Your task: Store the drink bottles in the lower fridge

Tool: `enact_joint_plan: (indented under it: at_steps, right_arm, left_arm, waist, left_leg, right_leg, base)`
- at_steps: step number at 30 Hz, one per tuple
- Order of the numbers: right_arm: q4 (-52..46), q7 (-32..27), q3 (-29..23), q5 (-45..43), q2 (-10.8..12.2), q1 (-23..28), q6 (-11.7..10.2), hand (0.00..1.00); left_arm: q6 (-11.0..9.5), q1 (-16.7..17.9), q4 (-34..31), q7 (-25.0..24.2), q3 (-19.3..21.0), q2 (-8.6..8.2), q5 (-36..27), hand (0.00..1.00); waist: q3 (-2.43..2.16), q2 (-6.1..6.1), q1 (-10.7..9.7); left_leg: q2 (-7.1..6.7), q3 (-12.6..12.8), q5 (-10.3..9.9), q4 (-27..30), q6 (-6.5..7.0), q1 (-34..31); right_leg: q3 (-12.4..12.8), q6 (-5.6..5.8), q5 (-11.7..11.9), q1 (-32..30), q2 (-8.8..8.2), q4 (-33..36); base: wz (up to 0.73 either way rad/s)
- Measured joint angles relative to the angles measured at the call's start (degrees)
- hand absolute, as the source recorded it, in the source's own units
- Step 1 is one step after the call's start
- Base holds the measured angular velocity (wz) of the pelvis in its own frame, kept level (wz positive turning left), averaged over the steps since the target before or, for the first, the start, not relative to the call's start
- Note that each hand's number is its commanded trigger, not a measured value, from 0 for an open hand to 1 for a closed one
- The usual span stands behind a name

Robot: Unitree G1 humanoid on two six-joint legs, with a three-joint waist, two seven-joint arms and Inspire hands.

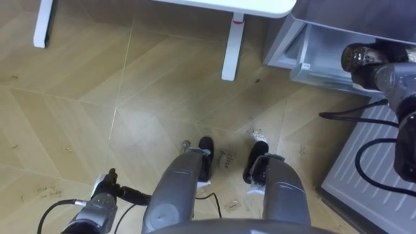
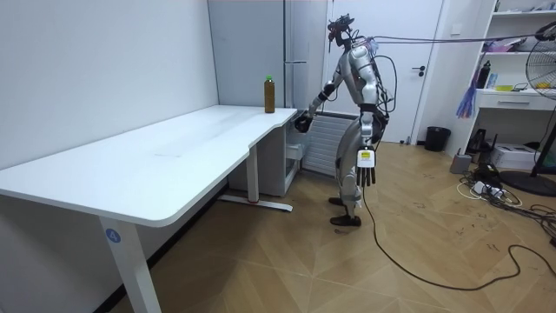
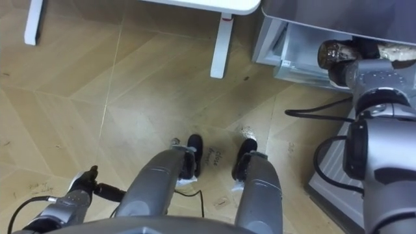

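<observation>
1. You are partway through the task. Your right hand (image 2: 303, 122) is curling round a dark bottle (image 3: 335, 55) and holding it just before the open lower fridge (image 1: 305, 58), not yet inside.
2. A second bottle (image 2: 269, 94) is standing upright on the table (image 2: 174, 148), waiting its turn. Your left hand (image 2: 368, 174) is hanging empty with its fingers straight.
3. The held bottle is lying roughly level, with its long axis across the eye views and one round end facing left. You cannot tell whether that end is base or cap.

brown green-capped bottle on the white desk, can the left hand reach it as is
Probably not: the left hand hangs open at the robot's side, away from the white desk; the brown green-capped bottle stands at the desk's end by the fridge.
</observation>
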Motion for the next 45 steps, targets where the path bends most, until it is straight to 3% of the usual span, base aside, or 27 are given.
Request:
enact_joint_plan:
  at_steps: [10, 11, 45]
  right_arm:
    - [0.0, 0.0, 0.0, 0.0, 0.0, 0.0, 0.0, 1.00]
    - [0.0, -0.2, 0.0, 0.0, -0.1, 0.0, 0.0, 0.00]
    - [-2.4, -1.4, 0.3, 1.6, -0.1, 0.8, -0.3, 0.00]
  left_arm:
    - [0.0, 0.0, 0.1, 0.0, -0.2, 0.01, 0.0, 0.00]
    - [0.0, 0.0, 0.1, 0.0, -0.2, 0.01, 0.0, 0.00]
    - [-0.1, 0.0, -0.1, 0.0, -0.1, 0.16, 0.1, 0.00]
  waist:
    - [0.01, 0.00, -0.1]
    - [0.01, 0.01, -0.2]
    - [0.03, -0.22, -0.9]
  left_leg:
    - [-0.03, 0.0, 0.0, -0.2, 0.02, 0.0]
    - [-0.06, 0.0, 0.0, -0.1, 0.02, 0.0]
    - [-0.02, 0.2, 0.0, 0.7, 0.06, 0.0]
  right_leg:
    - [-0.1, 0.17, -0.1, 0.1, -0.10, 0.0]
    - [-0.1, 0.19, -0.2, 0.1, -0.14, 0.0]
    - [0.2, 0.23, -0.7, 0.3, -0.15, 0.9]
  base:
    - [0.00]
    - [0.00]
    - [0.00]
